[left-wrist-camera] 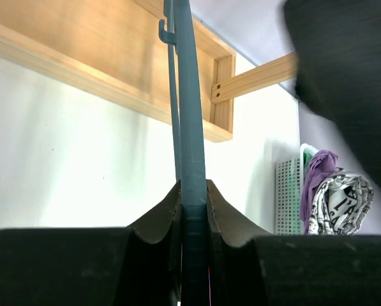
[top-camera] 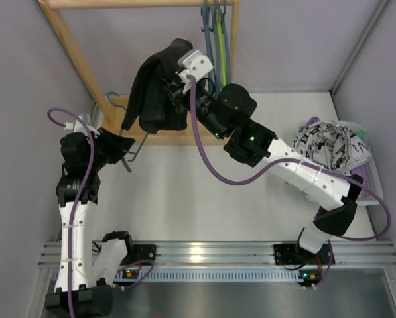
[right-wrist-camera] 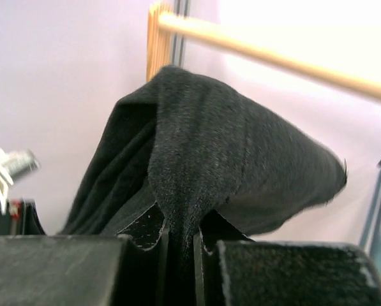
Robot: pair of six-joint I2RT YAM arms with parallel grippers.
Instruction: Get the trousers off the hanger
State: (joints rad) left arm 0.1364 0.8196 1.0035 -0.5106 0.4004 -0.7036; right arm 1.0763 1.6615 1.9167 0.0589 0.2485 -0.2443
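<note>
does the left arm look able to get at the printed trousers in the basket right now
Probably not: the left gripper is shut on the hanger, and the printed trousers lie far right, beyond the right arm.

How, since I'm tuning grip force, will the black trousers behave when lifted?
Likely floppy: the black trousers drape in soft folds from the right pincer. Probably light, since one pinched fold appears to carry them. The matte, fuzzy cloth looks grippy rather than slick; its loose end may snag the hanger in the left pincer.
</note>
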